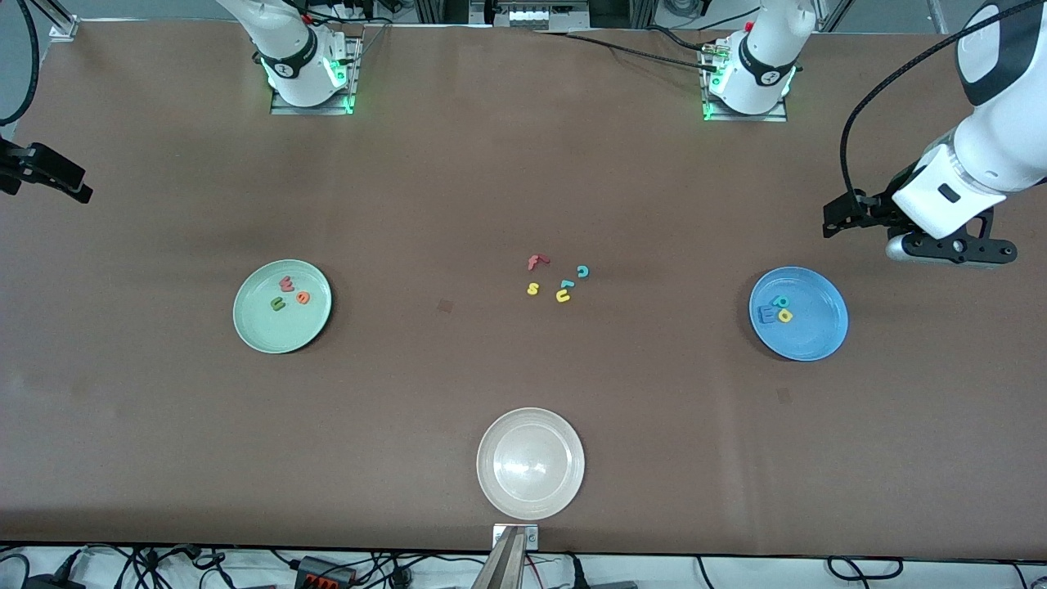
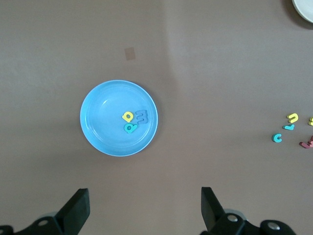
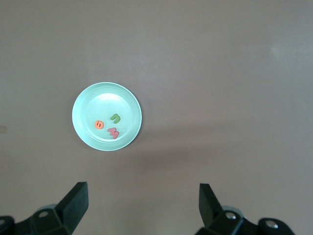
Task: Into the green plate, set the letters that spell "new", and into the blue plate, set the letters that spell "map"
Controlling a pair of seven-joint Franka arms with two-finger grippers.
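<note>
- Both pincers are empty with jaws spread wide: the left gripper (image 2: 144,210) hangs over bare table beside the blue plate, toward the left arm's end; the right gripper (image 3: 142,208) is raised over the right arm's end of the table, near the green plate.
- Judging by how things lie, both words look sorted, so the step in hand is probably just holding clear; doing it well means keeping both arms high and away from the plates.
- Brown matte table (image 1: 458,180): flat, wide, faintly textured.
- Round pale mint-green plate (image 1: 255,321), smooth with a shallow rim, sits toward the right arm's end.
- Round sky-blue plate (image 1: 814,331), same shape, sits toward the left arm's end.
- Whitish clear plate (image 1: 530,463), glossy, lies nearest the front camera.
- In the green plate: tiny foam olive n (image 1: 278,304), orange e (image 1: 303,298), pink-red w (image 1: 286,283).
- In the blue plate: blue m (image 1: 767,313), yellow a (image 1: 784,316), teal p (image 1: 781,302), close together.
- Leftover foam letters (image 1: 559,278) cluster mid-table.
</note>
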